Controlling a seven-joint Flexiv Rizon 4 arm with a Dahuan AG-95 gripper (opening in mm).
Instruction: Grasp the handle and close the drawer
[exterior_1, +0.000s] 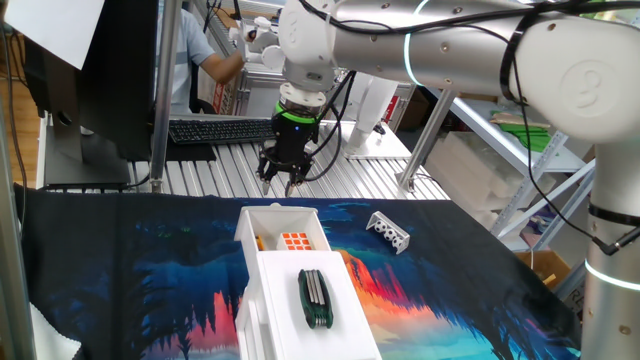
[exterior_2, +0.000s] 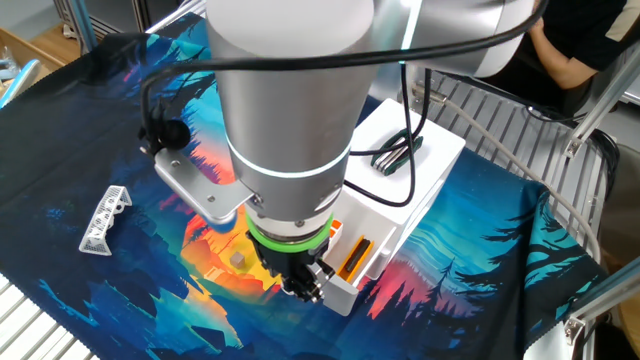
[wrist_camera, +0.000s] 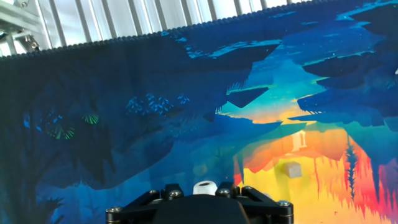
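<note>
The white drawer (exterior_1: 283, 232) stands pulled out of its white box unit (exterior_1: 300, 320), with an orange cube inside it. Its small white handle (exterior_1: 277, 206) projects from the front panel. My gripper (exterior_1: 282, 182) hangs fingers-down just beyond and above the handle, not touching it, and its fingers look apart and empty. In the other fixed view the gripper (exterior_2: 305, 285) hovers in front of the open drawer (exterior_2: 362, 250) and hides the handle. The hand view shows the gripper's black base, the mat and the white handle, not the rest of the drawer.
A dark green multi-tool (exterior_1: 315, 297) lies on top of the box unit. A grey-white perforated block (exterior_1: 388, 232) lies on the mat to the right. A small grey cube (exterior_2: 238, 260) sits near the gripper. Metal slats (exterior_1: 230, 175) and a keyboard (exterior_1: 215, 130) lie behind.
</note>
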